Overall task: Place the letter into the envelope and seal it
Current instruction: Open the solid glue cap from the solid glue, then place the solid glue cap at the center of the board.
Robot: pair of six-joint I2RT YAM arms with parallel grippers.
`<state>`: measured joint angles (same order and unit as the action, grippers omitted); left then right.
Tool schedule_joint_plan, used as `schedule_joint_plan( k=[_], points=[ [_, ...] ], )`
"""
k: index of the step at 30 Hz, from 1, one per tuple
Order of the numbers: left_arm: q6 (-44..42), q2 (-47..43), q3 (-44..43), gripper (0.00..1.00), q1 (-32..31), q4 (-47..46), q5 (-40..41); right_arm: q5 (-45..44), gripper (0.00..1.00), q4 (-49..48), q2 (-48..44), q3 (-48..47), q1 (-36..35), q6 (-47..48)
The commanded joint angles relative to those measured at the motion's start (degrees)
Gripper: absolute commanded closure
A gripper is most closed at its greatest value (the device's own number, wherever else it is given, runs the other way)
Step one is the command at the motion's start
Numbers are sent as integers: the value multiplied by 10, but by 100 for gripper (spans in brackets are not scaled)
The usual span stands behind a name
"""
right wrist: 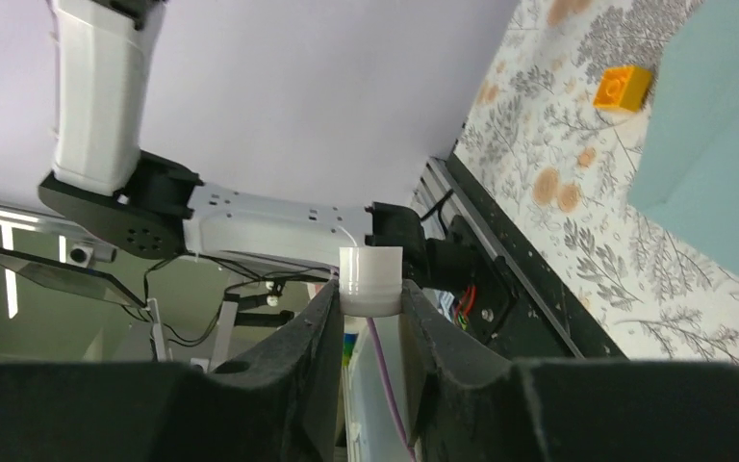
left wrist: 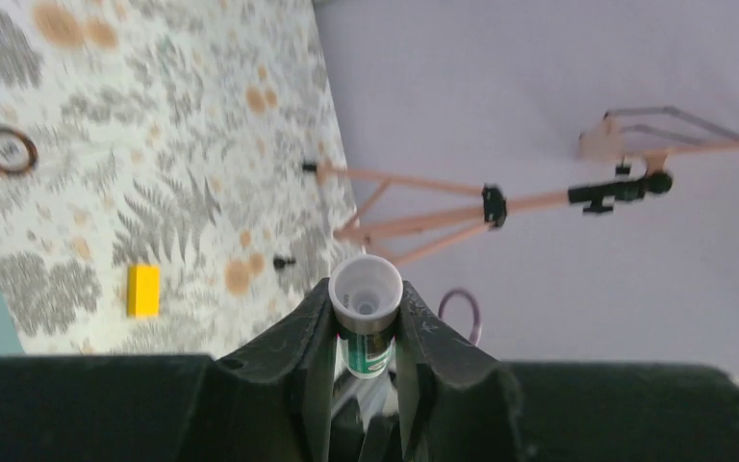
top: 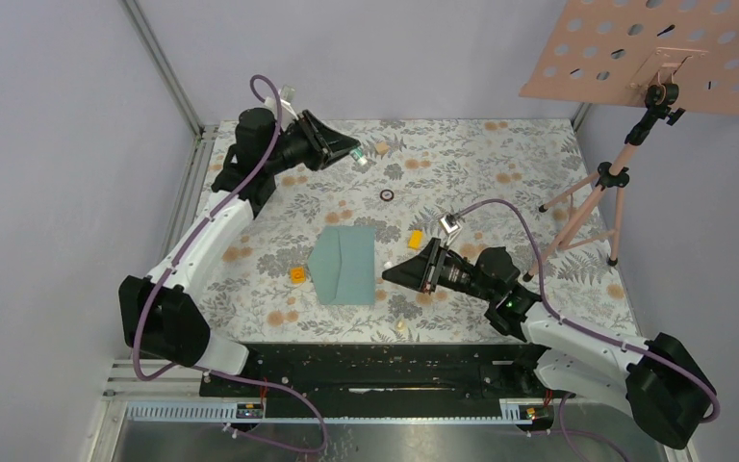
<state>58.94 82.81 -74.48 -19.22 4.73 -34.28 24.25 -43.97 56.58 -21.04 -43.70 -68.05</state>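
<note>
Teal envelope is lying at table centre, letter unseen; glue stick is being gripped by left gripper, cap by right gripper; sealing judged pending.

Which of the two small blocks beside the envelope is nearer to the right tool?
The yellow block on the envelope's right side; the orange block lies across the envelope, on its left, farther from the right tool.
</note>
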Motion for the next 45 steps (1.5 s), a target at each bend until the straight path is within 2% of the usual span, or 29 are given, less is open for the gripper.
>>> schedule_joint_plan(
  k=[1,8,10,11,14,17,20,28,33,40,45],
  points=[
    [13,4,-29,100,5,-66,45,33,100,48,-31,-1,-6,34],
    [8,-7,-18,100,5,-68,31,11,100,138,-66,-23,-6,81],
    [0,-11,-17,100,5,-59,25,-6,100,198,-79,-45,-6,108],
    [-6,-13,-16,100,6,-53,21,-26,100,248,-87,-61,-5,131],
    [-27,-29,0,100,7,-42,15,-149,100,483,-95,-136,6,209],
    [-43,-48,26,100,7,-17,9,-235,100,671,-52,-215,56,263],
    [-54,-68,57,100,8,-10,10,-298,100,765,10,-266,102,312],
    [-67,-105,107,100,8,-4,1,-414,100,838,205,-365,144,425],
    [-67,-124,131,100,8,-3,-4,-393,100,828,288,-386,193,466],
    [-63,-128,142,100,8,-7,-15,-308,100,827,372,-420,267,532],
    [-53,-130,153,100,8,-19,-24,-281,100,831,413,-424,282,563]
  ],
)
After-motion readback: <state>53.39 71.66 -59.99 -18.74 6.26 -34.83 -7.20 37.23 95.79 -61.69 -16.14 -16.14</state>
